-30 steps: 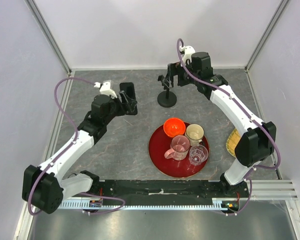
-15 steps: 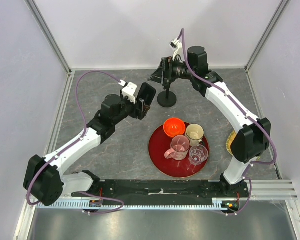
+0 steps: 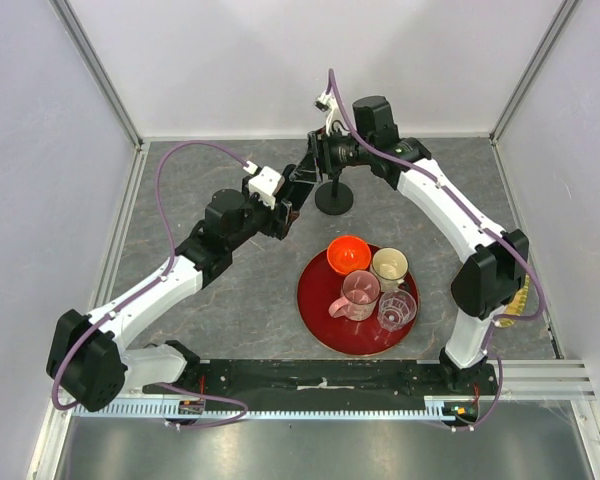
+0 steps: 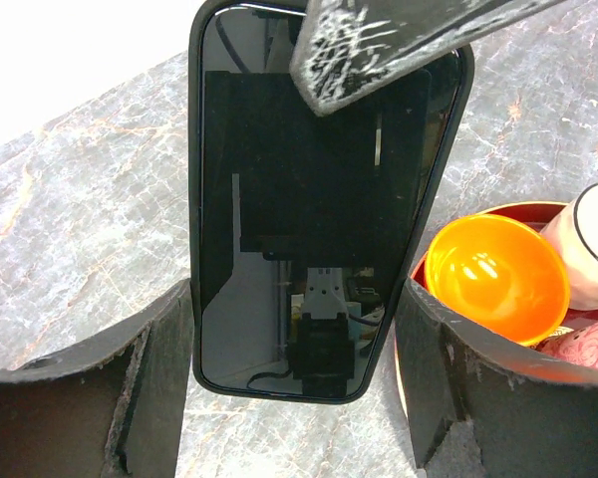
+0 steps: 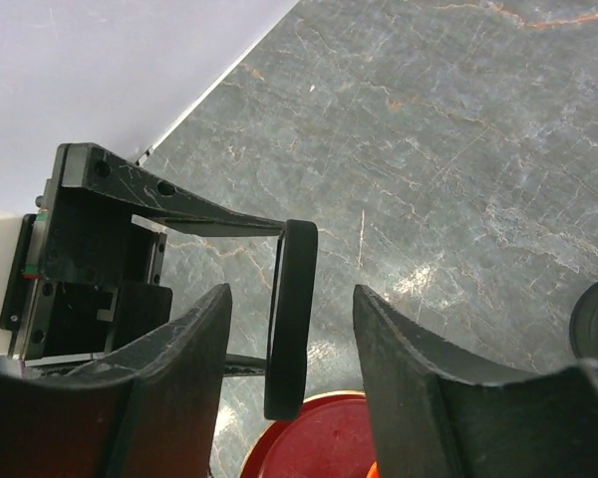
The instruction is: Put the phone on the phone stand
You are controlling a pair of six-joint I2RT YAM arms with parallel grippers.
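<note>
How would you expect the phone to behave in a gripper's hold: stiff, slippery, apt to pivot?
Probably stiff: the phone shows a straight thin edge in the right wrist view. Its glossy face shows clear reflections, so it may be slippery. The left gripper pinches only one end, so a nudge could pivot it.

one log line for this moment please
left fingers: holding phone | right fingers: open around phone | stand: no phone
</note>
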